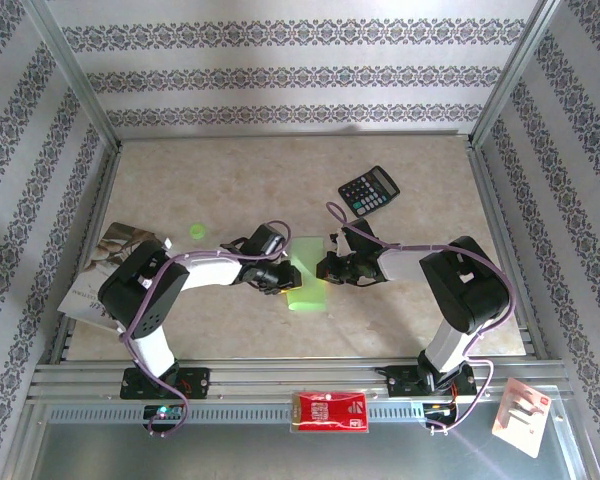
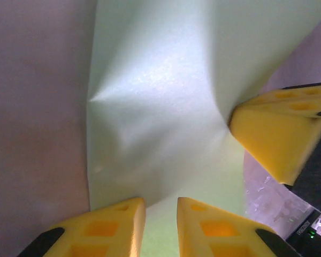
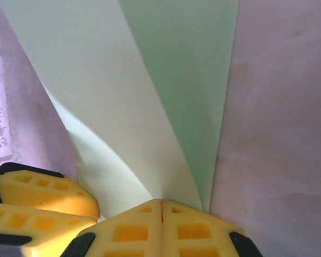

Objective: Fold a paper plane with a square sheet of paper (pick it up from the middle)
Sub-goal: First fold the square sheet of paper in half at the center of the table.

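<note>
The square sheet of paper (image 1: 308, 275) is light green and sits mid-table between both grippers, bent up into a curved fold. In the right wrist view the paper (image 3: 123, 107) narrows down into my right gripper (image 3: 161, 202), whose fingertips are pressed together on its edge. In the left wrist view the paper (image 2: 160, 107) buckles in front of my left gripper (image 2: 160, 201), whose jaws stand a narrow gap apart, with paper showing through the gap. The right gripper's yellow finger (image 2: 278, 134) presses into the sheet from the right. From above, the left gripper (image 1: 283, 275) and the right gripper (image 1: 325, 268) flank the sheet.
A black calculator (image 1: 369, 190) lies behind the right arm. A small green dot (image 1: 197, 232) and a booklet (image 1: 105, 275) are on the left. A red-and-white packet (image 1: 330, 411) rests on the front rail, and a white card (image 1: 523, 415) lies at the front right.
</note>
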`<state>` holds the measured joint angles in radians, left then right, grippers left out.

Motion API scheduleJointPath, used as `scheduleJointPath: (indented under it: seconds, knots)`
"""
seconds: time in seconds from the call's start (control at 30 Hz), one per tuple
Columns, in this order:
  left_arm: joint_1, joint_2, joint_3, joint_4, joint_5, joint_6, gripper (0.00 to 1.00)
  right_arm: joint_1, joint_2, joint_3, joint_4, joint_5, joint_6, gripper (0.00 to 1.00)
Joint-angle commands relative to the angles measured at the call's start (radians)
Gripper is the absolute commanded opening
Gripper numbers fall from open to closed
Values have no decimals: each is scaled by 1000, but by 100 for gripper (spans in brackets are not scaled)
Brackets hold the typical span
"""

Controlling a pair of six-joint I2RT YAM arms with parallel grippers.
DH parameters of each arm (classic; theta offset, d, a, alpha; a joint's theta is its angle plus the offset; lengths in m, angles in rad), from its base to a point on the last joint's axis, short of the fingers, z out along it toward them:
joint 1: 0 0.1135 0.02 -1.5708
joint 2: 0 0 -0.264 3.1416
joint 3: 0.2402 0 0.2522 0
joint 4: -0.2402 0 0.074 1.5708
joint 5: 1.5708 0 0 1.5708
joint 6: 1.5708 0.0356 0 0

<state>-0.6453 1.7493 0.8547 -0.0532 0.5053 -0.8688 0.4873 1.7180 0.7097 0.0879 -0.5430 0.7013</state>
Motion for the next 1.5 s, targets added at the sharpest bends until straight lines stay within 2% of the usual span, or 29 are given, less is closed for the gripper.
scheduleJointPath:
  seconds: [0.0, 0.13, 0.23, 0.4, 0.53, 0.73, 0.87, 1.17, 1.37, 1.47]
  knots:
    - [5, -36, -28, -12, -29, -1, 25, 6, 65, -32, -128, 146, -29, 0]
    - [-43, -114, -43, 30, -11, -36, 26, 5, 60, -33, -131, 149, -29, 0]
    - [-67, -105, -59, 50, 3, -63, 27, 5, 58, -30, -132, 149, -29, 0]
    - [-70, -60, -88, 31, -19, -64, 26, 6, 56, -30, -134, 149, -31, 0]
    - [-65, -83, -124, 3, -54, -52, 26, 5, 51, -32, -137, 152, -34, 0]
    - [-88, -171, -150, 112, 14, -87, 27, 5, 49, -33, -138, 149, -34, 0]
    - [-95, -157, -168, 118, 17, -114, 27, 5, 48, -30, -137, 148, -33, 0]
    - [-87, -145, -221, 28, -52, -102, 23, 5, 46, -32, -143, 150, -36, 0]
    - [-38, -229, -165, 65, -16, -66, 23, 5, 49, -26, -143, 148, -39, 0]
    - [5, -198, -82, 26, -8, -16, 22, 5, 49, -24, -143, 146, -38, 0]
